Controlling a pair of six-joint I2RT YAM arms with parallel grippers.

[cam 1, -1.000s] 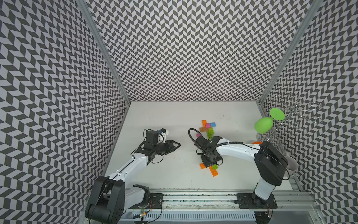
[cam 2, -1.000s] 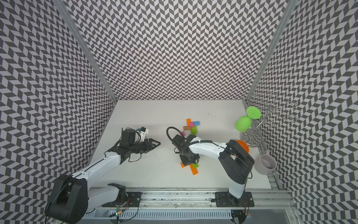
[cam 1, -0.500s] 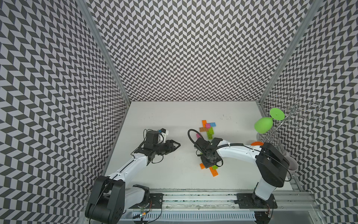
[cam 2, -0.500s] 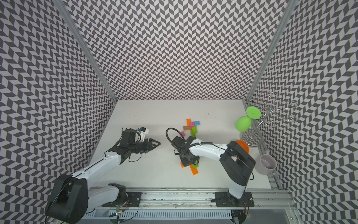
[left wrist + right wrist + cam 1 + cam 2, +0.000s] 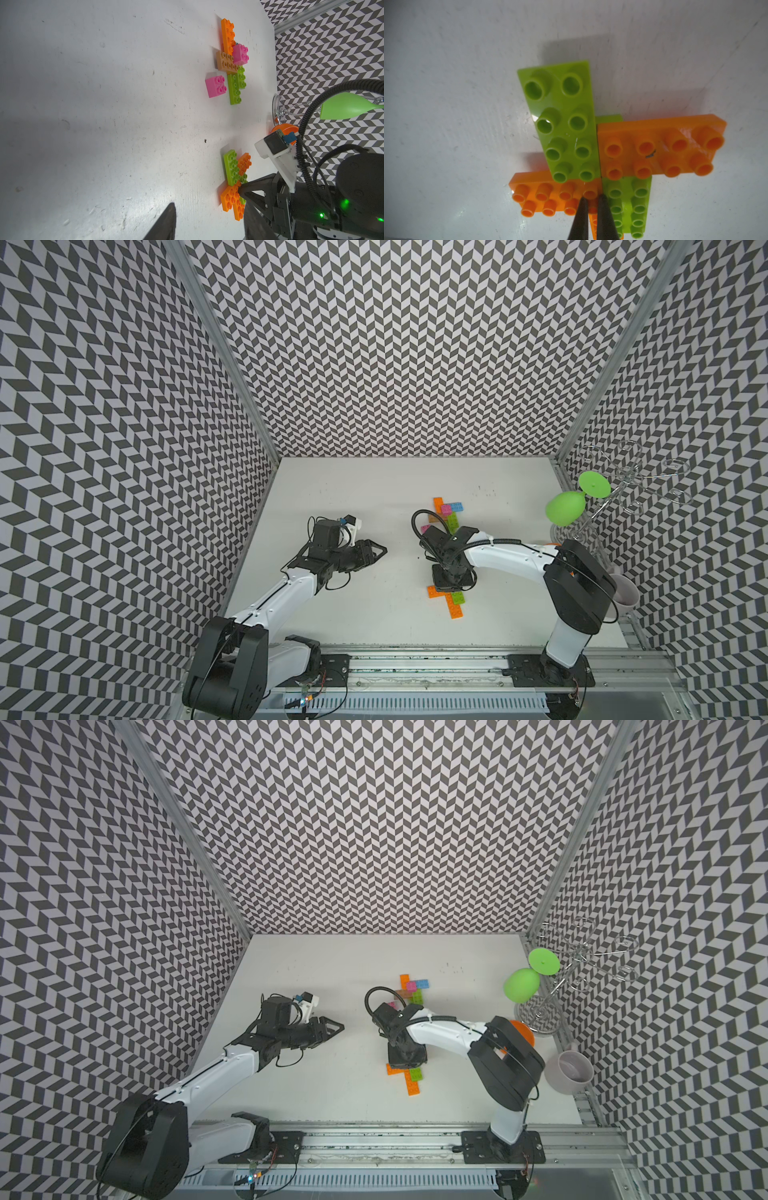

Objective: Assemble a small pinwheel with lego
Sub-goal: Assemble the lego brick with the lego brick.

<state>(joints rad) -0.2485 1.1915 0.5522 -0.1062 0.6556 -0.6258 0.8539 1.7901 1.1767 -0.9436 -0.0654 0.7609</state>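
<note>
Three lime green and three orange lego bricks [image 5: 564, 120] form a cross-shaped cluster [image 5: 456, 610] on the white table near its front. My right gripper [image 5: 592, 197] points down onto it, shut, its tips touching the orange brick [image 5: 550, 195] beside the centre. It hides part of the cluster in both top views [image 5: 409, 1085]. A second group of lego, orange, brown, pink, blue and green [image 5: 446, 510], lies farther back. A loose pink square [image 5: 215, 86] sits beside it. My left gripper [image 5: 384, 548] hovers left of centre, open and empty [image 5: 209, 203].
A green goblet [image 5: 565, 508] hangs from a wire rack [image 5: 623, 485] at the right wall. A pale mug [image 5: 623, 597] and an orange object [image 5: 523, 1031] stand below it. Patterned walls enclose the table [image 5: 374, 489] on three sides.
</note>
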